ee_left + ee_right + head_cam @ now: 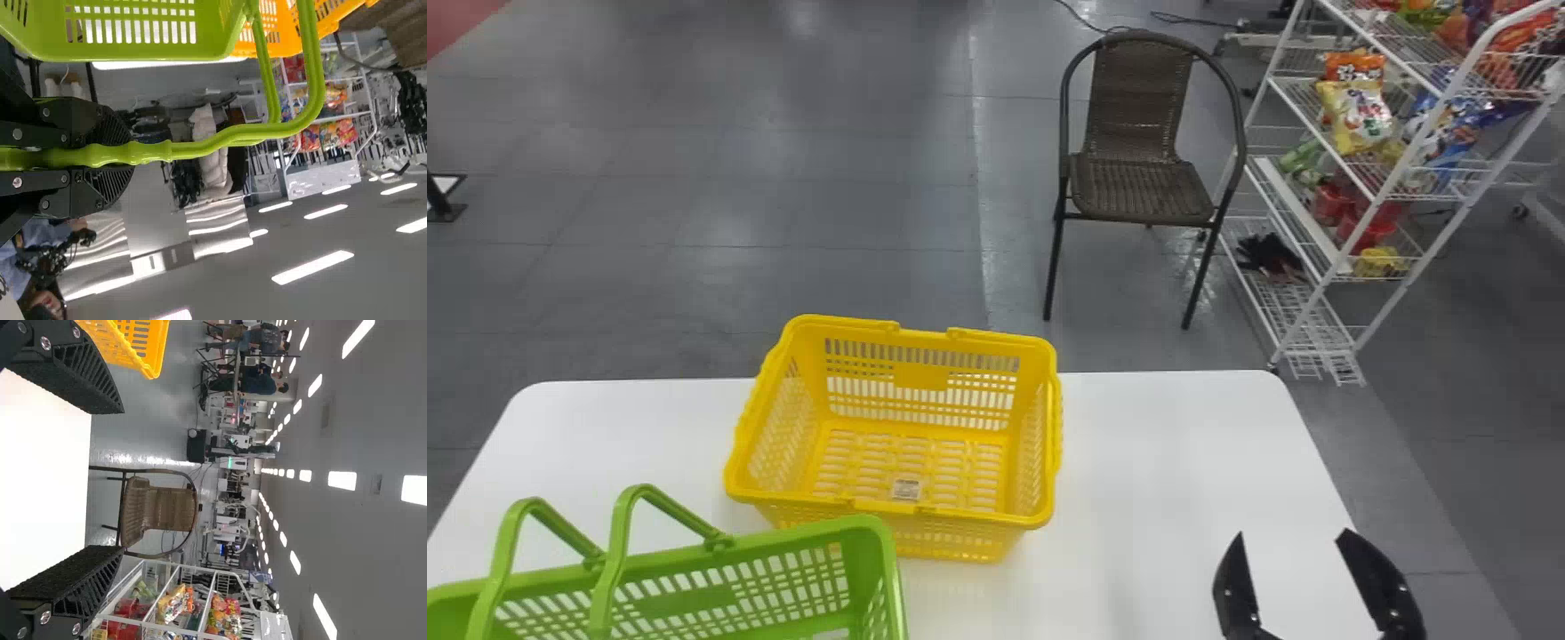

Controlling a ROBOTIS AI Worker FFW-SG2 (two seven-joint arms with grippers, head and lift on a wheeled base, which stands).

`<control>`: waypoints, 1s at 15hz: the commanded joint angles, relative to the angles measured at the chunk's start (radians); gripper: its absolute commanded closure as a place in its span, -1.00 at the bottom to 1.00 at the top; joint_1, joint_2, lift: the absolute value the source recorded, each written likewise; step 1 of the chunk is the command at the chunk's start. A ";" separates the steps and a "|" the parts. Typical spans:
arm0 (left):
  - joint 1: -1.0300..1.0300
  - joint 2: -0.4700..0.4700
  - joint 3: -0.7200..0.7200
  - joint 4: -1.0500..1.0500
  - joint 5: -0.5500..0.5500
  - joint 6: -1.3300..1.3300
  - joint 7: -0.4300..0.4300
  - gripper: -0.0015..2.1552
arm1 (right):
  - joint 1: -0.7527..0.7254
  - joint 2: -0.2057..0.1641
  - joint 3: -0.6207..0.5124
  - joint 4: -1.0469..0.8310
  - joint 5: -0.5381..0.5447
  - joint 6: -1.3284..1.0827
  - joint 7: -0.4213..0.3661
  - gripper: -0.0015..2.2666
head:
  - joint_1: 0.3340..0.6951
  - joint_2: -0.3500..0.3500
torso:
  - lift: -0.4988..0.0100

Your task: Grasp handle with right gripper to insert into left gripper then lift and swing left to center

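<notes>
Your left tool [120,156] gripped the handle [200,147], your right tool [1292,535] open; you needed to lift the green basket [800,533] clear of the yellow basket [920,377] at its two o'clock.

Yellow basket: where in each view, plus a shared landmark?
Head view: yellow basket on the table, beyond the green basket.
Left wrist view: yellow basket partly behind the green basket.
Right wrist view: yellow basket cropped at the edge.
Shared landmark: white wire snack rack.
</notes>
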 commanded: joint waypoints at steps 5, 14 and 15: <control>-0.063 -0.090 -0.205 -0.010 0.004 0.004 0.078 0.75 | 0.018 0.001 -0.001 -0.019 0.000 -0.003 0.000 -0.93 | 1.00 -0.79 | 0.96; -0.126 -0.176 -0.316 0.001 -0.031 0.004 0.128 0.75 | 0.029 0.002 -0.002 -0.038 0.000 -0.015 0.008 -0.93 | 1.00 -1.00 | 0.96; -0.126 -0.179 -0.319 0.001 -0.031 0.004 0.131 0.75 | 0.029 0.002 -0.002 -0.038 0.000 -0.018 0.008 -0.93 | 1.00 -1.00 | 0.96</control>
